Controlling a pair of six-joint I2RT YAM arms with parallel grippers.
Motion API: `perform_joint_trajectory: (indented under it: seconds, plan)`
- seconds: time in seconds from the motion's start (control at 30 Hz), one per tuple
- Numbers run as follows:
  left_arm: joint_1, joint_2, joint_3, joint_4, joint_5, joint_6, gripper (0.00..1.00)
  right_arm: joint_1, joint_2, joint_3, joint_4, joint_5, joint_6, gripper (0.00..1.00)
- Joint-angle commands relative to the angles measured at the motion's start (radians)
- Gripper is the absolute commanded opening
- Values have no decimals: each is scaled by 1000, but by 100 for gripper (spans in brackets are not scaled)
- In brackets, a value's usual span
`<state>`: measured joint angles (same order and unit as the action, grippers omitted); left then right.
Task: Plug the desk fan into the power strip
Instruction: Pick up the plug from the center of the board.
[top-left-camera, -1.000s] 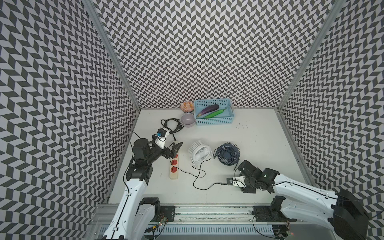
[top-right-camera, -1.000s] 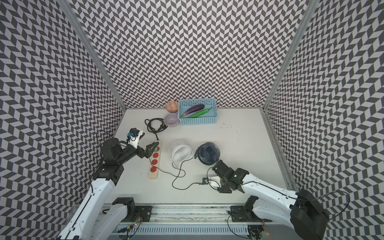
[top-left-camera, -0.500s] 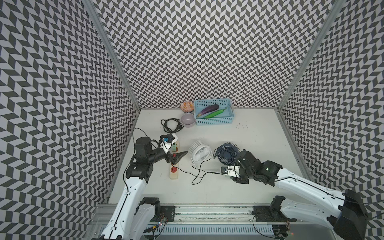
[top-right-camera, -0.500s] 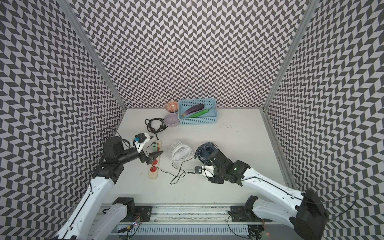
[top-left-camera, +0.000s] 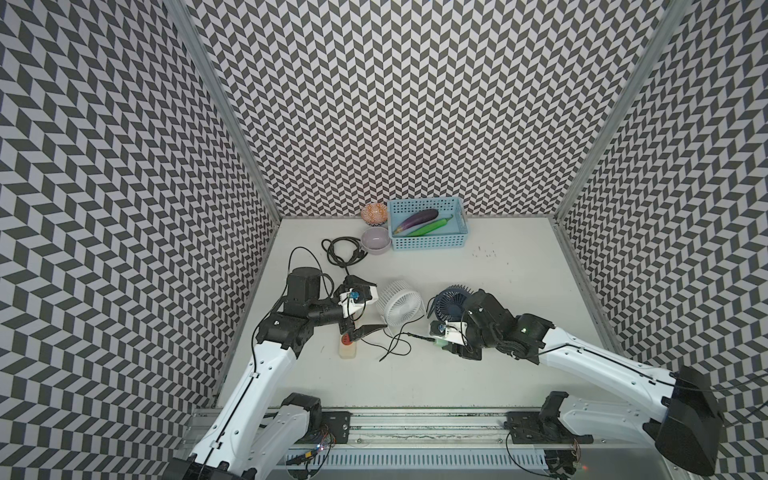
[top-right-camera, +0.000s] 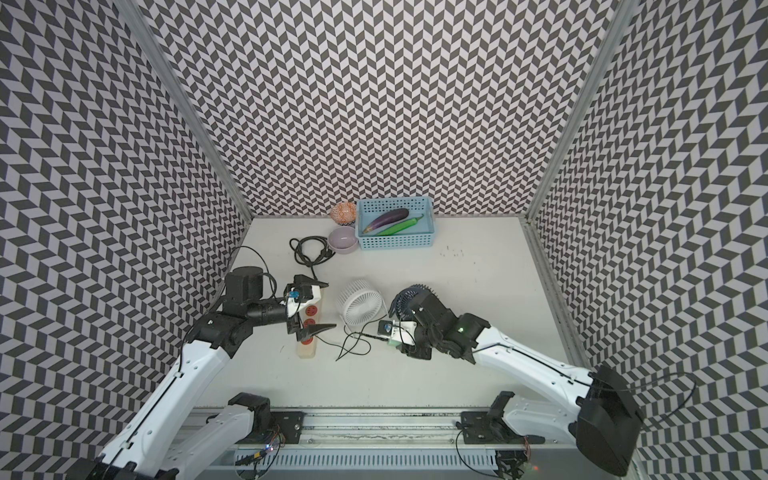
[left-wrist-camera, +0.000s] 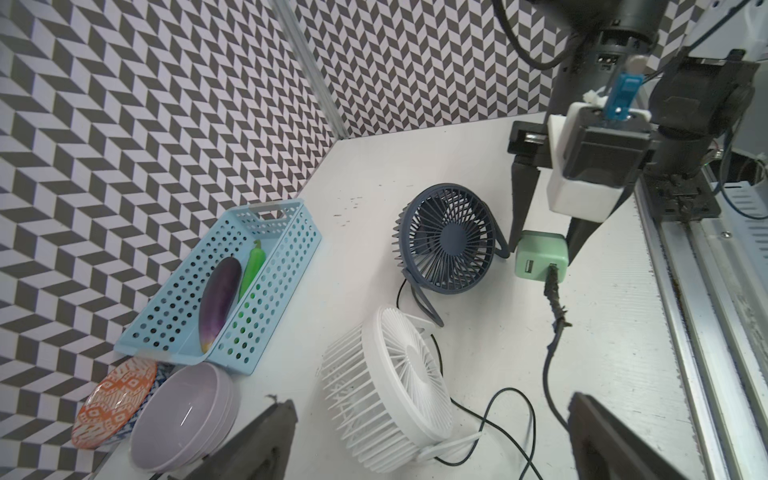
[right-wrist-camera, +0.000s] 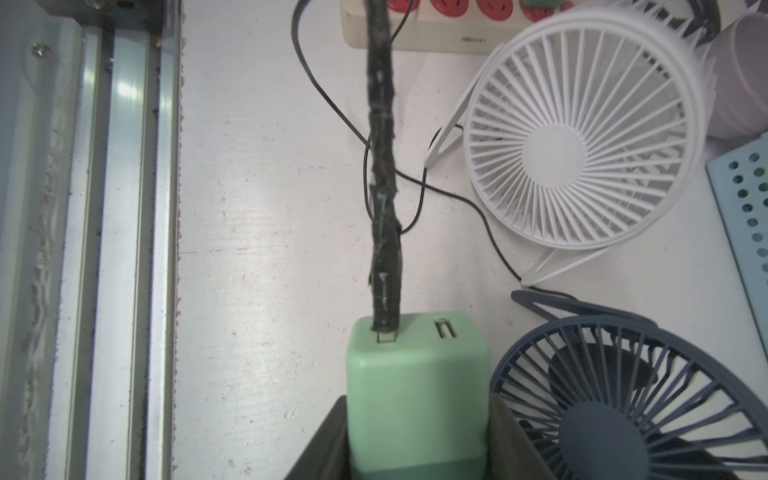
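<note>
The right gripper (right-wrist-camera: 415, 444) has its dark fingers (right-wrist-camera: 324, 440) clenched on the two sides of a green adapter (right-wrist-camera: 415, 382). A taped black cable (right-wrist-camera: 382, 166) sits in one of the adapter's two USB ports and points toward the power strip (top-right-camera: 309, 324). Its thin end loops on the desk (top-right-camera: 457, 353) beside the stand of the white fan (top-right-camera: 361, 305). The adapter is near the middle of the desk, toward the front edge and just in front of the navy fan (top-right-camera: 405, 297).

The left gripper (top-right-camera: 330, 305) has its fingers (left-wrist-camera: 266, 436) spread wide with nothing between them. In both top views it reaches across the power strip, its tips pointing at the white fan. It is well above the strip and does not touch it.

The strip lies flat near the left edge, running front to back with its red sockets up, apart from the adapter. Its black cord (top-right-camera: 309, 251) is coiled toward the back left corner. Along the back edge stand a lilac bowl (top-right-camera: 343, 241), a patterned bowl (top-right-camera: 344, 212) and a blue basket (top-right-camera: 395, 245) holding an eggplant (top-right-camera: 384, 218) and a green vegetable (top-right-camera: 401, 226).
</note>
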<state>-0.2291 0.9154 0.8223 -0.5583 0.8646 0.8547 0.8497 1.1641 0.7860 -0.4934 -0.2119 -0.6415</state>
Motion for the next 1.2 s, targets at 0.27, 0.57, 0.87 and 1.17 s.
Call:
perform_joint_trajectory:
  seconds: [0.27, 0.57, 0.87, 1.17]
  plan:
    - [-121, 83, 133, -177, 7, 197, 100, 22, 13, 22, 243, -44, 77, 0]
    - [-175, 134, 175, -184, -30, 231, 98, 63, 43, 39, 328, -28, 118, 0]
    - [-205, 164, 189, -184, -49, 251, 94, 112, 73, 58, 384, -18, 166, 0]
    - [-232, 183, 193, -185, -82, 266, 85, 144, 81, 78, 466, -21, 214, 0]
